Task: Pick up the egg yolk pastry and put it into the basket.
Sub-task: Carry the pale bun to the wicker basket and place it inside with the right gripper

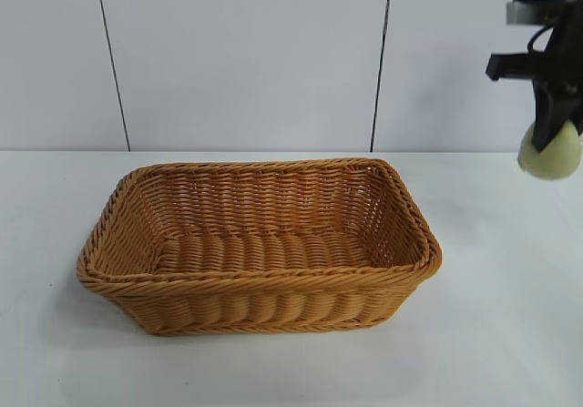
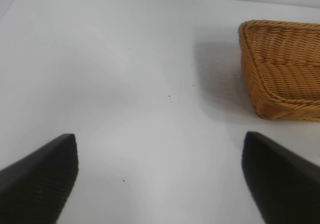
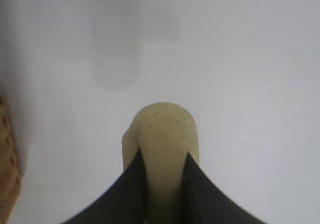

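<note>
Pastry first: the egg yolk pastry [image 1: 550, 155] hangs in the air, pinched between the two dark fingers of the right claw [image 1: 552, 143], up at the right edge of the exterior view, above the counter [image 1: 492, 334] and off to the right of the basket [image 1: 260, 284], not yet over it. In the right wrist view the fingers [image 3: 125, 194] press on both flanks of the pale lump, which bulges out past their tips. It looks light, matte and somewhat soft, so a firm squeeze could dent or crumble it; holding it across the rounded sides as now seems sound, though how deep the fingers bite I cannot tell. The left claw [image 2: 160, 179] sits idle near the basket's corner, its fingers set wide apart over bare counter.

The counter is smooth, white and flat. Behind it stands a pale panelled wall [image 1: 246, 52] with dark seams. The basket's woven floor is bare.
</note>
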`<move>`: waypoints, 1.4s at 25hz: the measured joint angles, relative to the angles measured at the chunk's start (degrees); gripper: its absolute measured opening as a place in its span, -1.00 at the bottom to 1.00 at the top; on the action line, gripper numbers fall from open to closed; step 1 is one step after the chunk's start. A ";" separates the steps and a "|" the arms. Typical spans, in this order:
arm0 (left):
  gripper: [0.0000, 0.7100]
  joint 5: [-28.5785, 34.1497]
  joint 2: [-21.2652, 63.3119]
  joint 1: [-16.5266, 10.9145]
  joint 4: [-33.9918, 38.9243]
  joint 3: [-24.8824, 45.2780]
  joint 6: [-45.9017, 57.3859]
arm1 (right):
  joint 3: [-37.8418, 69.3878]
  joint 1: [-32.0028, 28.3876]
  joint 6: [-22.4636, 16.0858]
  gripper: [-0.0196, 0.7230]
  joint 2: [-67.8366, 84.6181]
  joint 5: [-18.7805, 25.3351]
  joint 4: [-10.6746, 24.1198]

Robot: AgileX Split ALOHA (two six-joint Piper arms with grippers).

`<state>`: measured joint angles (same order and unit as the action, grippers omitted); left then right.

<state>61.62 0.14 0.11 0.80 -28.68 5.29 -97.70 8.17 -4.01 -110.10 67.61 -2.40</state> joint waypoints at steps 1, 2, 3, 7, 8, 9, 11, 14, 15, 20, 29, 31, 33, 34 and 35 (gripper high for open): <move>0.81 0.00 0.00 0.00 0.00 0.00 0.00 | -0.39 1.79 -0.18 -0.65 0.00 0.00 0.00; 0.81 0.00 0.00 0.00 0.00 0.00 0.00 | -0.47 3.34 -0.18 -0.65 0.00 0.00 -0.05; 0.81 0.00 0.00 0.00 0.00 0.00 0.00 | -0.47 5.31 -0.27 -0.65 0.00 -0.01 -0.05; 0.81 0.00 0.00 0.00 0.04 0.00 0.00 | -0.47 12.91 -1.60 -0.65 0.00 -0.46 -0.17; 0.81 0.00 0.00 0.00 0.04 0.00 0.00 | -0.47 14.87 -2.07 -0.65 0.00 -0.75 -0.22; 0.81 0.00 0.00 0.00 0.04 0.00 0.00 | -0.47 16.47 -2.53 -0.65 0.00 -1.13 -0.23; 0.81 0.00 0.00 0.00 0.04 0.00 0.00 | -0.47 20.12 -2.94 -0.65 -0.05 -2.59 -0.30; 0.81 0.00 0.00 0.00 0.04 0.00 0.00 | -0.57 24.57 -3.49 -0.65 -0.84 -4.17 -0.43; 0.81 0.00 0.00 0.00 0.04 0.00 0.00 | -0.57 25.83 -3.83 -0.65 -1.47 -4.83 -0.47; 0.81 -0.04 0.00 0.00 0.04 0.00 0.00 | -0.68 29.10 -4.74 -0.65 -6.24 -9.88 -0.47; 0.81 -0.04 0.00 0.00 0.04 0.00 0.00 | -0.68 29.16 -6.16 -0.65 -17.30 -15.70 -0.34; 0.81 -0.04 0.00 0.00 0.04 0.00 0.00 | -0.68 29.16 -6.16 -0.65 -18.04 -15.62 -0.42; 0.81 -0.04 0.00 0.00 0.04 0.00 0.00 | -0.68 29.16 -6.16 -0.63 -18.11 -15.51 -0.48; 0.81 -0.04 0.00 0.00 0.04 0.00 0.00 | -0.68 29.16 -6.16 -0.60 -18.00 -15.51 -0.48; 0.81 -0.04 0.00 0.00 0.04 0.00 0.00 | -0.68 29.16 -6.16 -0.54 -17.93 -15.37 -0.53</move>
<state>61.58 0.14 0.11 0.84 -28.68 5.29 -98.38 37.33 -10.16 -128.03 52.24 -2.94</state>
